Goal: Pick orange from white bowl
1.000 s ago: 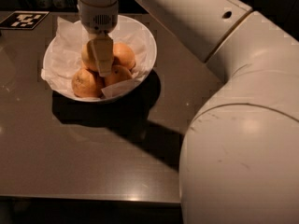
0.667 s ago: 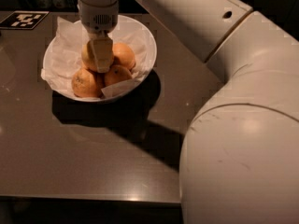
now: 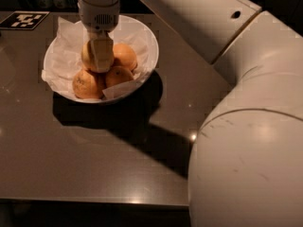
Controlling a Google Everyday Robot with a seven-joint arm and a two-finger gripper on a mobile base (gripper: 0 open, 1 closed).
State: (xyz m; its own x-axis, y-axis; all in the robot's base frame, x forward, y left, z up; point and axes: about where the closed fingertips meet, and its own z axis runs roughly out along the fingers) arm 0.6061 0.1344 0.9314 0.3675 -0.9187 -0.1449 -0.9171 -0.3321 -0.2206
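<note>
The white bowl (image 3: 151,56) stands at the back left of the dark table, lined with crumpled white paper (image 3: 66,41). It holds several round fruits. The orange (image 3: 86,56), paler and yellower than the others, lies on top of the pile. My gripper (image 3: 98,60) reaches straight down into the bowl and is shut on the orange. One cream finger (image 3: 102,51) lies across the orange's front; the other finger is hidden behind it. Three deeper orange fruits (image 3: 118,75) lie around and below it.
A black-and-white marker tag (image 3: 23,20) lies at the table's back left corner. My arm's bulky white body (image 3: 246,136) fills the right side and casts a shadow over the table (image 3: 71,155) in front of the bowl.
</note>
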